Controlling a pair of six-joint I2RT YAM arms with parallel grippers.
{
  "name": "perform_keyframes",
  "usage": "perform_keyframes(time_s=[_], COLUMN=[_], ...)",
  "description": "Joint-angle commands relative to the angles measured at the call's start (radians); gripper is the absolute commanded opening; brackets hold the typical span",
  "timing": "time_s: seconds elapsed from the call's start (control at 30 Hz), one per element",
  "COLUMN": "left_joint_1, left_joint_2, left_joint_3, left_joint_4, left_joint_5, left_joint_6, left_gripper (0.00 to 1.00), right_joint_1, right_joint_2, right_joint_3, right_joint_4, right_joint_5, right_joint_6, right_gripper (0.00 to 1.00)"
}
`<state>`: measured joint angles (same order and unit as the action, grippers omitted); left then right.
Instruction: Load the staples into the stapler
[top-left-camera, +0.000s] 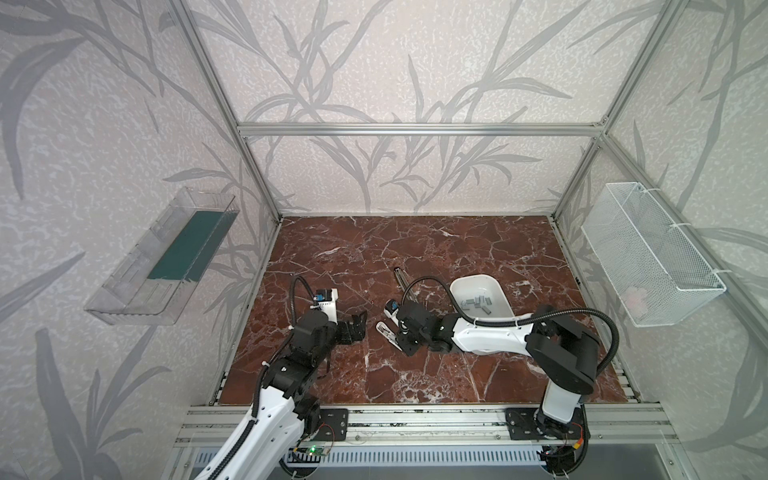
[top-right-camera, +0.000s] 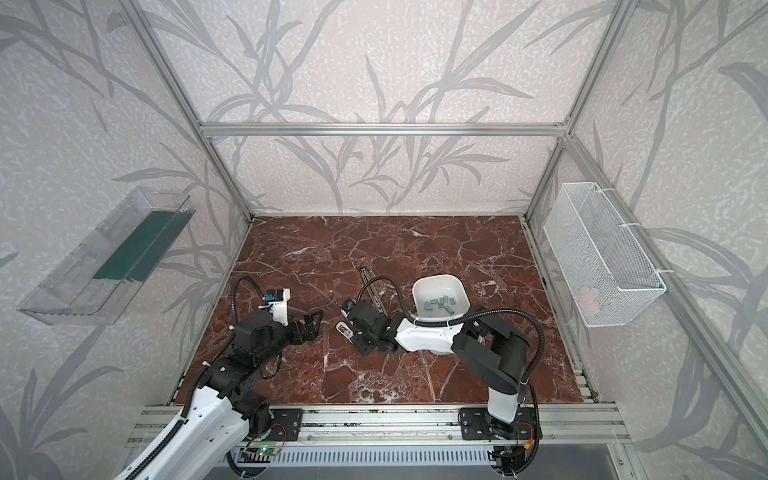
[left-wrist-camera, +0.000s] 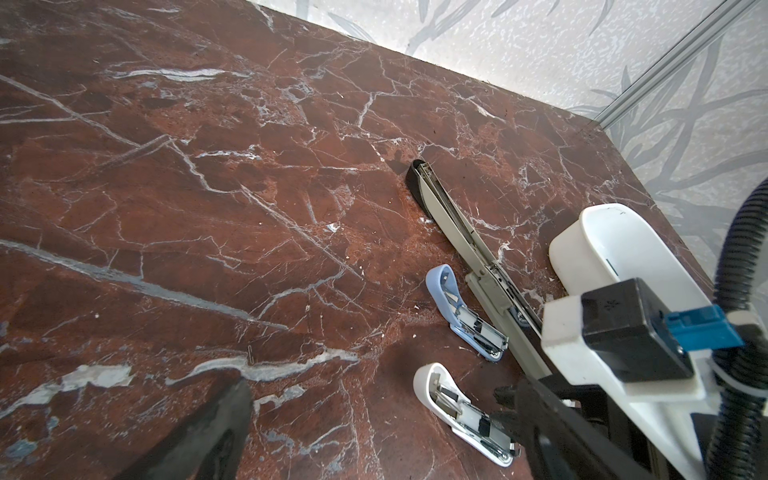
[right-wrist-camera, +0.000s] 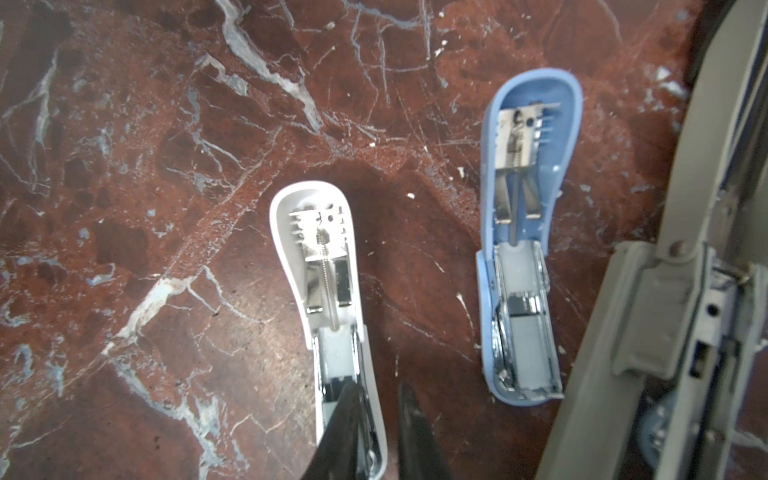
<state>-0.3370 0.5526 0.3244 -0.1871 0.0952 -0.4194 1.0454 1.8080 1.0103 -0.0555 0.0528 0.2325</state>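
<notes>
Three staplers lie hinged open on the red marble table. They are a small white stapler (right-wrist-camera: 320, 257) (left-wrist-camera: 440, 395) (top-left-camera: 382, 328), a small blue stapler (right-wrist-camera: 528, 208) (left-wrist-camera: 457, 307) and a long grey stapler (left-wrist-camera: 453, 224) (top-left-camera: 401, 278). The staples (top-left-camera: 478, 302) (top-right-camera: 440, 303) are grey strips in a white bowl (top-left-camera: 494, 286). My right gripper (right-wrist-camera: 380, 399) (top-left-camera: 395, 336) is low over the white stapler's channel end. Its jaws stand narrowly apart, one finger in the channel, the other just outside the side wall. My left gripper (top-left-camera: 357, 328) hovers wide open and empty left of the white stapler.
A clear bin (top-left-camera: 166, 257) holding a green slab hangs on the left wall. On the right wall hangs a white wire basket (top-left-camera: 652, 257). Aluminium frame posts stand at the table's corners. The right arm's elbow stretches across in front of the bowl.
</notes>
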Motion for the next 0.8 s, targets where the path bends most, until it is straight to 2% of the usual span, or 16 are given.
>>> perform_keyframes(time_s=[0.0, 0.57, 0.67, 0.77], left_joint_1=[0.007, 0.007, 0.007, 0.007], left_joint_2=[-0.01, -0.008, -0.008, -0.035], left_joint_3=[-0.015, -0.014, -0.007, 0.024], left_joint_4=[0.003, 0.005, -0.003, -0.075], left_joint_5=[-0.012, -0.029, -0.059, -0.175], left_joint_6=[-0.009, -0.011, -0.02, -0.053], left_gripper=[0.99, 0.99, 0.99, 0.99], right_joint_1=[-0.004, 0.001, 0.002, 0.011], right_joint_2=[-0.001, -0.063, -0.096, -0.183], right_joint_3=[-0.019, -0.016, -0.05, -0.119], right_joint_4=[-0.041, -0.052, -0.017, 0.057], right_joint_5=[0.011, 0.051, 0.066, 0.097], right_joint_6=[0.01, -0.005, 0.001, 0.017], right_gripper=[0.18, 0.18, 0.23, 0.27])
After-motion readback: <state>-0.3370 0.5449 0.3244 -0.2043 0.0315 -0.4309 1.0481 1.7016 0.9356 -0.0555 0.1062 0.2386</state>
